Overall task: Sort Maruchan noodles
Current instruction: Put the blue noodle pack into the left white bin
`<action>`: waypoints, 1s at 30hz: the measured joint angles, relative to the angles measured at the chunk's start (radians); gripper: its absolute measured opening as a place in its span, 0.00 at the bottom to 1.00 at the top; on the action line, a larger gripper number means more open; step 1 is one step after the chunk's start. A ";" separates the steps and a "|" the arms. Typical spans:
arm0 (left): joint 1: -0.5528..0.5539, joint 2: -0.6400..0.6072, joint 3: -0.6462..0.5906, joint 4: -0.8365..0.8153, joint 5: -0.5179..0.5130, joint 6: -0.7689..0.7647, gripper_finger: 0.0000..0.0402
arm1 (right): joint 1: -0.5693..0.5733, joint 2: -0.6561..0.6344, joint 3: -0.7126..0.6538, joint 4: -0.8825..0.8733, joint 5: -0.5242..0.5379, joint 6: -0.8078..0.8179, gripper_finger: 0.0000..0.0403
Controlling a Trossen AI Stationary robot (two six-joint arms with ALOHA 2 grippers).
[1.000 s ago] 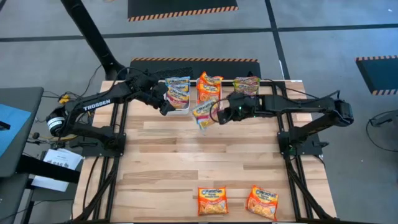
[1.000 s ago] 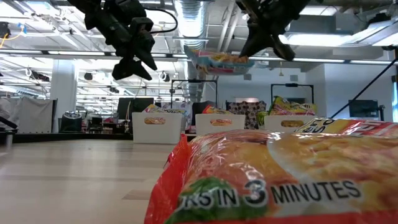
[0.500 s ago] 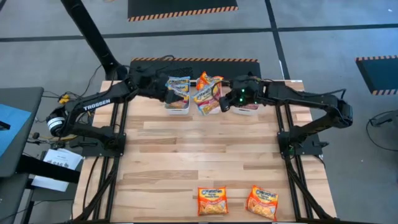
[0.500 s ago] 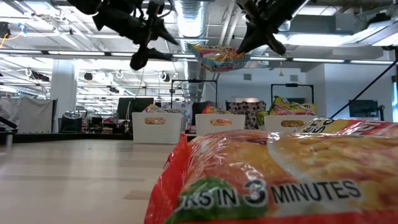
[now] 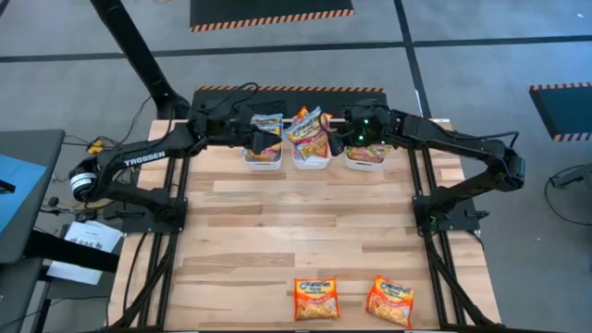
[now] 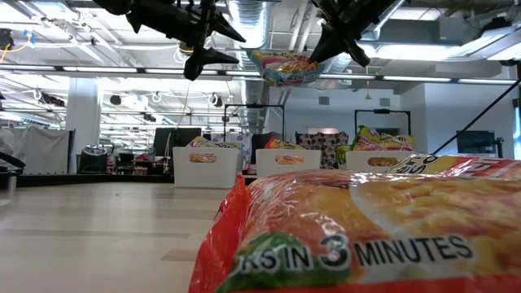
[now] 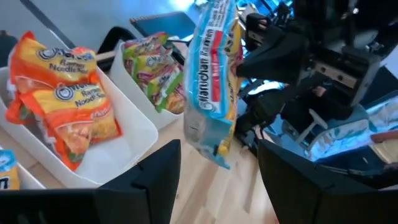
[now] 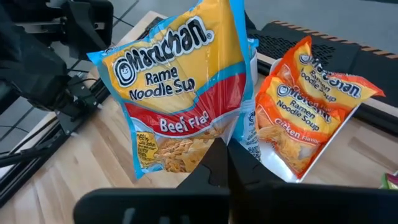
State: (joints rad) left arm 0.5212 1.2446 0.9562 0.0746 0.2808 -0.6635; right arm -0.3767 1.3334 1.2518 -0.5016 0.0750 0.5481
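My right gripper [image 5: 331, 141] is shut on a pale yellow-blue Maruchan packet with a red band [image 8: 174, 93], held in the air over the white trays at the far edge; the packet also shows in the low view [image 6: 285, 67]. My left gripper [image 7: 217, 186] is open and empty beside the left tray [image 5: 263, 159], facing that packet [image 7: 211, 81]. The left tray holds pale yellow-blue packets [image 5: 266, 128], the middle tray orange ones [image 8: 311, 118], the right tray green ones [image 7: 155, 68]. Two orange packets [image 5: 316, 298] [image 5: 390, 301] lie flat near the table's near edge. My right gripper pinches the packet's edge [image 8: 219, 135] between its two shut fingers. The fingers come from the table's right, slanting down. The packet is lifted clear, sticking out from the fingertips toward the table's left, above the middle tray [image 5: 311, 159].
The three white trays stand in a row along the far edge [image 5: 367, 159]. The wooden table top [image 5: 296, 222] between the trays and the two near packets is bare. One near packet fills the low view's foreground [image 6: 366, 236].
My right gripper has carried the packet from just in front of the trays toward the far edge and upward, to above the trays. My left gripper has swung up from pointing down to nearly level, moving a little toward the table's right, toward the held packet.
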 joint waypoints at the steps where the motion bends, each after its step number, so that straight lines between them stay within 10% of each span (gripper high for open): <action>1: -0.005 0.001 0.000 0.003 -0.011 0.000 0.50 | 0.001 0.000 0.000 0.005 0.000 -0.001 0.00; 30: -0.042 0.216 0.000 0.338 -0.059 -0.058 0.49 | 0.010 -0.001 0.000 0.042 -0.096 -0.026 0.00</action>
State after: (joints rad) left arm 0.4793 1.4601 0.9562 0.4121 0.2222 -0.7219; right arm -0.3664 1.3323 1.2518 -0.4593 -0.0212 0.5220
